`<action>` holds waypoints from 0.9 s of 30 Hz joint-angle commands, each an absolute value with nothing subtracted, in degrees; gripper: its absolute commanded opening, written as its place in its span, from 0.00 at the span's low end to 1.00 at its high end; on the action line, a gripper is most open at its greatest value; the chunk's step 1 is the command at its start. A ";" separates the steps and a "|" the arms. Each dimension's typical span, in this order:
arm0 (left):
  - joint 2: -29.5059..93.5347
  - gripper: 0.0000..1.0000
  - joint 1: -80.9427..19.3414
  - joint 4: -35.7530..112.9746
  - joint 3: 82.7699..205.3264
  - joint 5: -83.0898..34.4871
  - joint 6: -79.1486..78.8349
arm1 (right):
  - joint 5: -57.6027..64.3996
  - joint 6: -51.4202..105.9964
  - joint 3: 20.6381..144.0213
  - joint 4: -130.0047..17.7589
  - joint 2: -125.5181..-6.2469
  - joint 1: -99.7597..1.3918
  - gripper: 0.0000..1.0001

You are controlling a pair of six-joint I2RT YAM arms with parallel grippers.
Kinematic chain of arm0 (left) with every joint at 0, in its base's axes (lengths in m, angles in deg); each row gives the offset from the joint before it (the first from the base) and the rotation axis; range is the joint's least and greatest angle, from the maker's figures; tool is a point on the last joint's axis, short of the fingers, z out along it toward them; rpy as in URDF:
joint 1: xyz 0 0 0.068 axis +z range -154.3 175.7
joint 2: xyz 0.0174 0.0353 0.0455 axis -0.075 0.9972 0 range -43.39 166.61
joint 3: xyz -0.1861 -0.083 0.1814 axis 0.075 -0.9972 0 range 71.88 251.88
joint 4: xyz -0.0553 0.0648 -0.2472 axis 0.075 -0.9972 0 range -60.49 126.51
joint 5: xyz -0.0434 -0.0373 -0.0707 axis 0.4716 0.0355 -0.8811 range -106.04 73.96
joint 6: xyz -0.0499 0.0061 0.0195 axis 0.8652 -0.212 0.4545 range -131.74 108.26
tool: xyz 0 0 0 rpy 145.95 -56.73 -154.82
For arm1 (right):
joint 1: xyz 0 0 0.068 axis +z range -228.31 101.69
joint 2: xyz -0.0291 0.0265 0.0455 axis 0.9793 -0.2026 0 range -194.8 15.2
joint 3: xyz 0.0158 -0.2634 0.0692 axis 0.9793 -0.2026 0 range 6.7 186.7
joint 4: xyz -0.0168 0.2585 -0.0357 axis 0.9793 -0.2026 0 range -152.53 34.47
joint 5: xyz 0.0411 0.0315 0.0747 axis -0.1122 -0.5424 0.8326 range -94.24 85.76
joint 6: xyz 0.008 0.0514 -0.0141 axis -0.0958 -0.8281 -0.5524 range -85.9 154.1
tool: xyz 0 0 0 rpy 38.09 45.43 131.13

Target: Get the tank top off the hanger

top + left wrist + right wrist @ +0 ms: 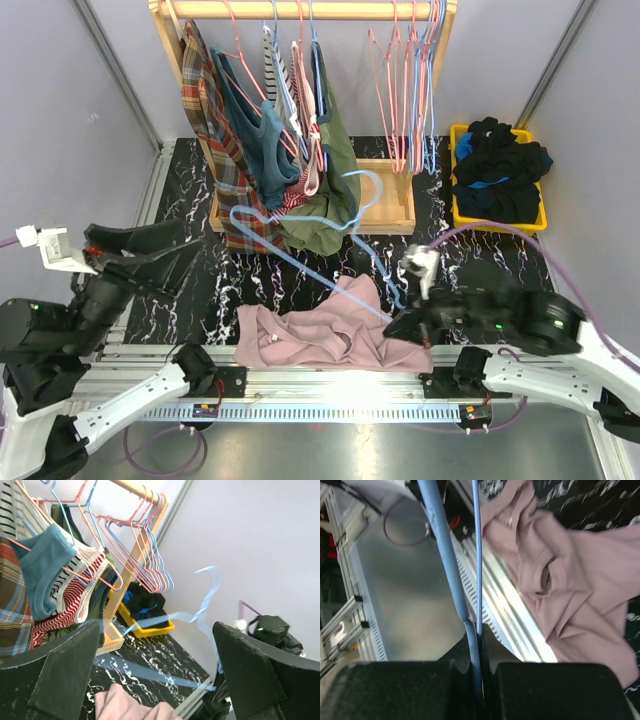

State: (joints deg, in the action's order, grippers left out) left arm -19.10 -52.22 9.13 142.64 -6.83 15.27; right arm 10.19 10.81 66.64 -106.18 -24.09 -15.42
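Finds the tank top [310, 338] crumpled flat on the table [190, 290] at the near edge, between the two arm bases and closer to the right one. Runs its long axis left to right along that edge. Places the hanger [300, 262] above and behind it, tilted, with the long bar slanting from far left down to near right and the hook pointing up toward the rack [300, 10]. Shows the bar's low end crossing over the top's right-hand corner. Looks clear of the fabric in the right wrist view, wire rising to the left and cloth lying off to the right, though cannot rule out a strap caught near the pinched corner. Has the right gripper [405, 325] clamped tight on the hanger's near-right corner, just beside the top's right edge. Finds the left gripper [185, 250] raised well off to the left, jaws spread wide, holding nothing, facing the hanger. Reads the removal as done or nearly so. Turns the coming move on one relation: top down and to the left of the right gripper. Suggests carrying the hanger up and rightward to part the two cleanly. Needs only the free left arm to pin the cloth if a strap drags.
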 commanded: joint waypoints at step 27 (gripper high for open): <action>-25.20 0.99 -51.94 4.16 132.52 -6.28 20.87 | -43.22 4.83 118.11 -123.91 -62.40 -21.25 0.00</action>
